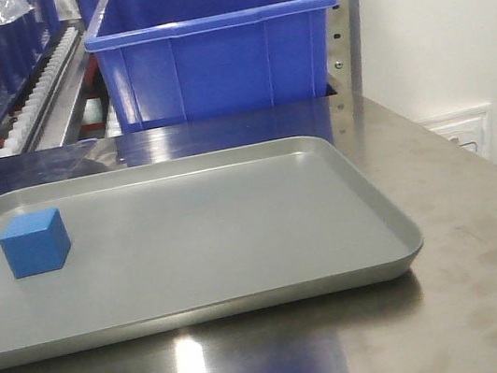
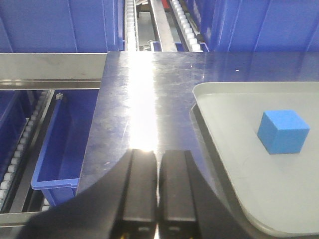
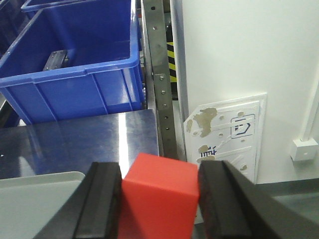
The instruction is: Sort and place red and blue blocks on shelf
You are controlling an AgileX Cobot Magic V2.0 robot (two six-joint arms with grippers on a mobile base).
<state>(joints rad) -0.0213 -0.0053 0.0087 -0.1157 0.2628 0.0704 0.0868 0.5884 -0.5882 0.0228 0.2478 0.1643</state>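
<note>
While the right gripper (image 3: 160, 209) clamps the red block (image 3: 159, 191), facing the shelf post (image 3: 159, 74), left gripper (image 2: 158, 194) pressed closed, low over the table (image 2: 144, 99), blue block (image 1: 35, 243) at 9 o'clock on the tray (image 1: 239, 245).

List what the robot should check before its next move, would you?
1. Red block clamped in the right gripper: ok.
2. Left gripper shut and empty, over bare steel: ok.
3. Blue block resting on the grey tray, nothing touching it: ok.
4. Free spot on the shelf for the red block: cannot tell.
5. Blue crate behind the tray out of the way: cannot tell.
</note>
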